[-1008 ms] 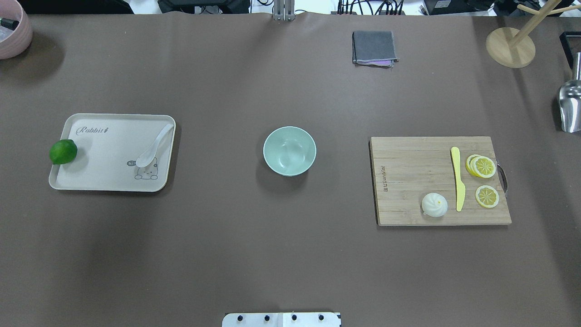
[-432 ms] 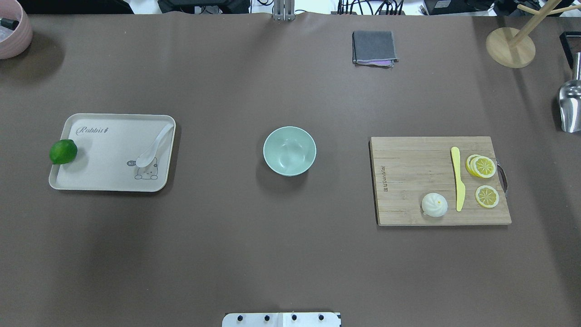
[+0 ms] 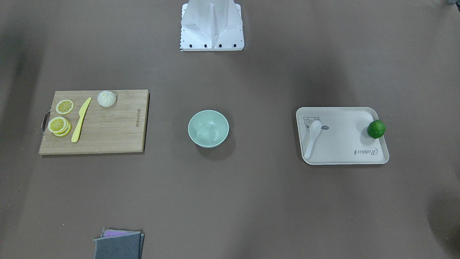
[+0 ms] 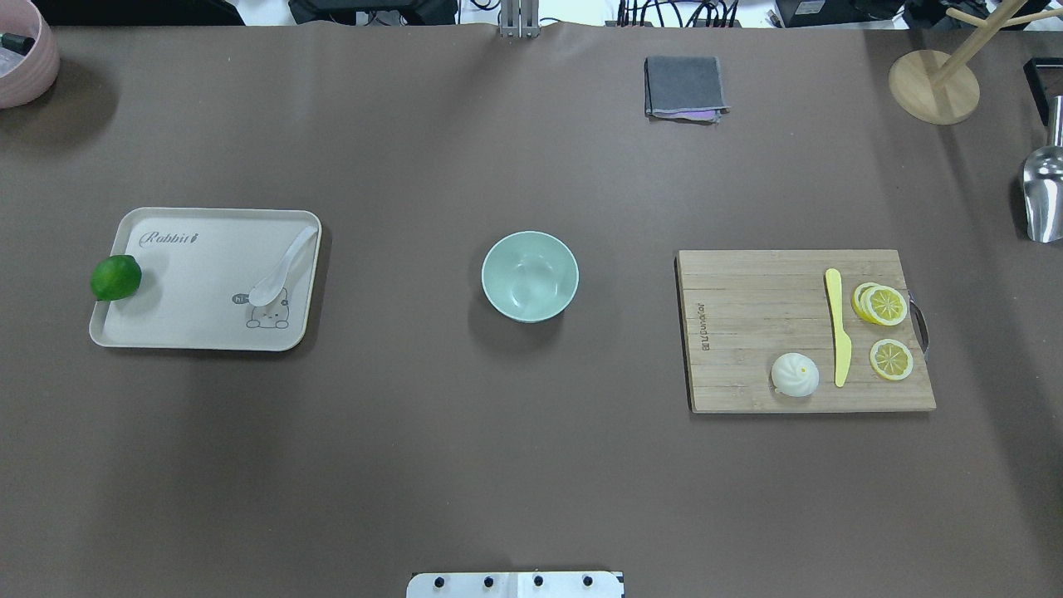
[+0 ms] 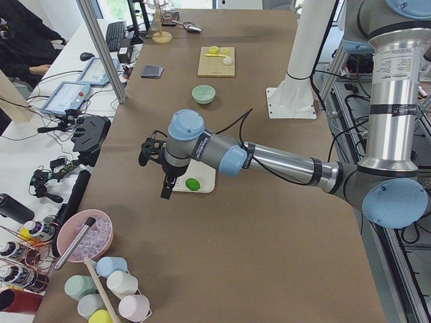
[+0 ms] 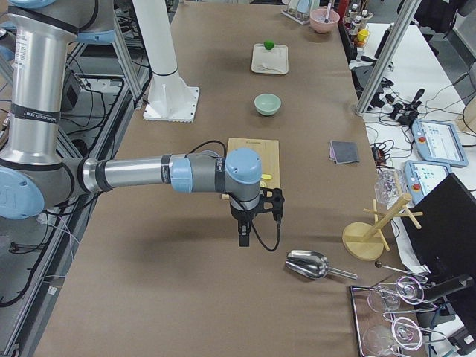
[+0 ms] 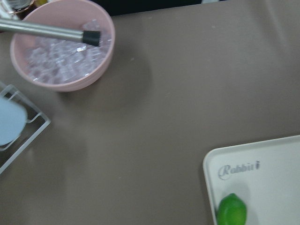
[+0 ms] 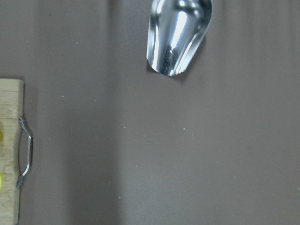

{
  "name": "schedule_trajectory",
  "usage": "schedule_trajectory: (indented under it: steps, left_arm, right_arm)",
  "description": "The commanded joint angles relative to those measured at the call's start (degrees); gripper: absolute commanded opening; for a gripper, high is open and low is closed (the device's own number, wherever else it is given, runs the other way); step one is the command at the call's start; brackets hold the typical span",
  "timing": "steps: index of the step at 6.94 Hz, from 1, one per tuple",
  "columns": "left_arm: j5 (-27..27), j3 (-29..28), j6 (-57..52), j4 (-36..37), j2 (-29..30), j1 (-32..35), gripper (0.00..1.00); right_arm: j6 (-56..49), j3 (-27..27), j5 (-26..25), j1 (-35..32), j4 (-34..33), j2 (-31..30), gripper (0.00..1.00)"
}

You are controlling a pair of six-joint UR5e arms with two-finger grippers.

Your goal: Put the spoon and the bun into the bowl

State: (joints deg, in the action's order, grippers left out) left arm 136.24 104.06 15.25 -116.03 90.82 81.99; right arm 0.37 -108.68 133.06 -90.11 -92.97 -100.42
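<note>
The white spoon (image 4: 282, 267) lies on the right part of a beige tray (image 4: 191, 324), scoop toward the robot; it also shows in the front-facing view (image 3: 312, 138). The white bun (image 4: 795, 374) sits on the near edge of a wooden cutting board (image 4: 747, 299). The empty mint-green bowl (image 4: 530, 276) stands mid-table between them. My left gripper (image 5: 165, 190) hangs above the table by the tray's lime end. My right gripper (image 6: 243, 236) hangs beyond the board's handle end, near a metal scoop. Both show only in side views, so I cannot tell whether they are open or shut.
A green lime (image 4: 115, 277) sits at the tray's left edge. A yellow knife (image 4: 838, 325) and lemon slices (image 4: 885, 306) lie on the board. A grey cloth (image 4: 684, 86), a wooden stand (image 4: 933, 86), a metal scoop (image 4: 1043, 195) and a pink ice bowl (image 7: 63, 44) lie around the edges.
</note>
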Motion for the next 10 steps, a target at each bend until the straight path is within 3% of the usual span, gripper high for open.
schedule_trajectory:
  steps: [1, 2, 4, 5, 7, 10]
  left_arm:
    - [0.79, -1.04, 7.15, -8.42, 5.46, -9.44, 0.98]
    - [-0.69, -4.19, 8.12, -8.25, 10.99, -15.66, 0.98]
    - [-9.55, -5.97, 15.29, -8.16, 14.45, -23.42, 0.98]
    - [-10.02, -7.98, 15.86, -8.33, 15.95, -25.46, 0.98]
    - [-21.99, -9.14, 22.25, -10.61, 16.66, -33.96, 0.98]
    - [-23.12, -12.47, 22.99, -10.8, 16.85, -35.32, 0.97]
  right_arm:
    - [2.08, -0.05, 8.91, 0.2, 2.88, 0.5, 1.0]
    - [1.75, -1.87, 9.32, 0.2, 5.4, -1.16, 1.0]
    - [8.54, -1.18, 10.19, 0.2, 16.03, -2.84, 1.0]
    - [11.99, -1.62, 11.16, 1.67, 20.59, -3.54, 1.0]
    - [12.73, -2.15, 11.96, 2.39, 21.25, -3.82, 1.0]
    - [21.02, -2.85, 10.74, 7.55, 25.09, -2.94, 1.0]
